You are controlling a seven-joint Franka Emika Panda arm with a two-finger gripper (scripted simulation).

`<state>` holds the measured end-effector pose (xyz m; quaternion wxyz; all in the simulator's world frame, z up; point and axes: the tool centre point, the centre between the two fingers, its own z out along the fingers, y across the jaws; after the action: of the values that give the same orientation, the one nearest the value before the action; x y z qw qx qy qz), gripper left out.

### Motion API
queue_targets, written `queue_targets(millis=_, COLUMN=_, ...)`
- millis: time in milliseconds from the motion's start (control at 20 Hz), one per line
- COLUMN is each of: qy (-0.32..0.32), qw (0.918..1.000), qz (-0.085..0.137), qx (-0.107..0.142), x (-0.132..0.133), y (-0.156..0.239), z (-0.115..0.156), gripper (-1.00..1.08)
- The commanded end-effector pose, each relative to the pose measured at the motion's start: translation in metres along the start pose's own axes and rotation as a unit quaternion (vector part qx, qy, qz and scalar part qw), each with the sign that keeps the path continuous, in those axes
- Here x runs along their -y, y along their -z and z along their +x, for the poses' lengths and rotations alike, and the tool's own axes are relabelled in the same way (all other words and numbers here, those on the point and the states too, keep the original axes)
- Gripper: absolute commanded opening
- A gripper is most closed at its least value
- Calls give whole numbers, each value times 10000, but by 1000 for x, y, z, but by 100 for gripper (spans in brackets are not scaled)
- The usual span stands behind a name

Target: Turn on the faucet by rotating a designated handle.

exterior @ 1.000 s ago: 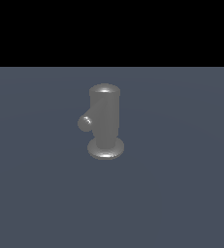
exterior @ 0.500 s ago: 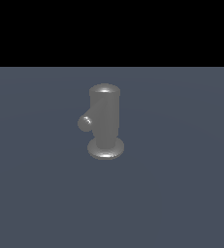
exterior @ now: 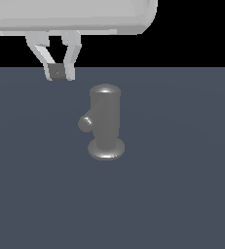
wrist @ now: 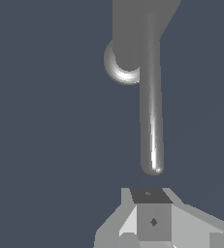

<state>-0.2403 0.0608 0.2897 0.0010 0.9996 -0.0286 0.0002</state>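
The faucet point(exterior: 105, 114) is a dull grey upright cylinder with a domed top and a round foot, standing mid-scene on the flat dark floor. Its handle point(exterior: 85, 123) shows end-on as a small knob on the side toward the exterior view's left. In the wrist view the handle point(wrist: 151, 106) is a long thin rod running from the faucet body point(wrist: 133, 34) to a rounded tip. My gripper point(exterior: 58, 72) hangs above and to the exterior view's left of the faucet, apart from it, fingers together and empty. In the wrist view the gripper point(wrist: 151, 213) sits just beyond the rod's tip.
The arm's pale link point(exterior: 70, 17) spans the top of the exterior view. A dark grey-blue floor point(exterior: 182, 194) surrounds the faucet, with black background behind it.
The arm and gripper have come into the exterior view at the upper left; earlier only the faucet showed. The faucet and handle have not moved.
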Motion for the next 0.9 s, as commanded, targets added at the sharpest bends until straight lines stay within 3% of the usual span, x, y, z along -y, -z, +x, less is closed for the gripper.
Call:
queue_targets(millis=0, qy=-13, qw=10000, qz=3, qx=-2, x=6, y=-18, z=2, gripper=-100)
queue_targets(millis=400, qy=-34, qw=10000, qz=10, qx=1, x=19, y=-56, z=8, gripper=-100)
queue_targets(millis=850, qy=-41, qw=10000, qz=12, qx=2, x=24, y=-71, z=12, gripper=-100)
